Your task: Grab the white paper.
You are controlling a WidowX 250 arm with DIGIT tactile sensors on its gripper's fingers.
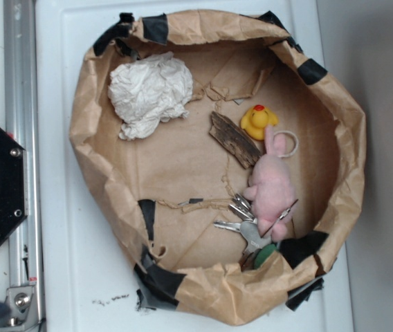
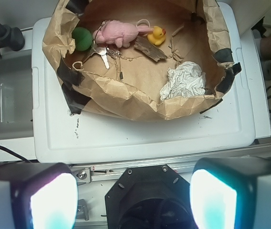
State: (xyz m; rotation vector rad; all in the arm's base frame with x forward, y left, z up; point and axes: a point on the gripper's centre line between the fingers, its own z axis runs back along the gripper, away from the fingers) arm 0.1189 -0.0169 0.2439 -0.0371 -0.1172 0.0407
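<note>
Above the white worktop (image 2: 140, 136), well back from the paper-lined basin (image 1: 86, 131), the arm hung high with its wrist camera looking down over its own black base (image 2: 150, 200). The end effector (image 2: 133, 200) stood wide open, its two pale fingers (image 2: 52, 202) framing the bottom corners of the wrist view, holding nothing and touching nothing.

Taking the basin as the landmark: the white paper (image 1: 149, 93) lay inside it on the brown lining, close against the wall, in the upper-left part of the exterior view. In the wrist view that same wad (image 2: 184, 81) sat at the basin's near right side, just behind the crumpled brown rim.

Across the basin floor from the wad lay the other things. A dark piece of wood (image 1: 233, 139) rested near the middle, with a yellow rubber duck (image 1: 257, 122) just beside it. A pink plush toy (image 1: 272, 181) lay along the far side from the wad, touching the duck's end of the wood. A bunch of keys (image 1: 241, 223) lay against the plush, and a green round object (image 1: 266, 256) was tucked under the basin's rim next to the keys. Black tape (image 1: 156, 277) patched the basin's rim in several places.

Between the end effector and the wad stood only the basin's raised brown wall.
</note>
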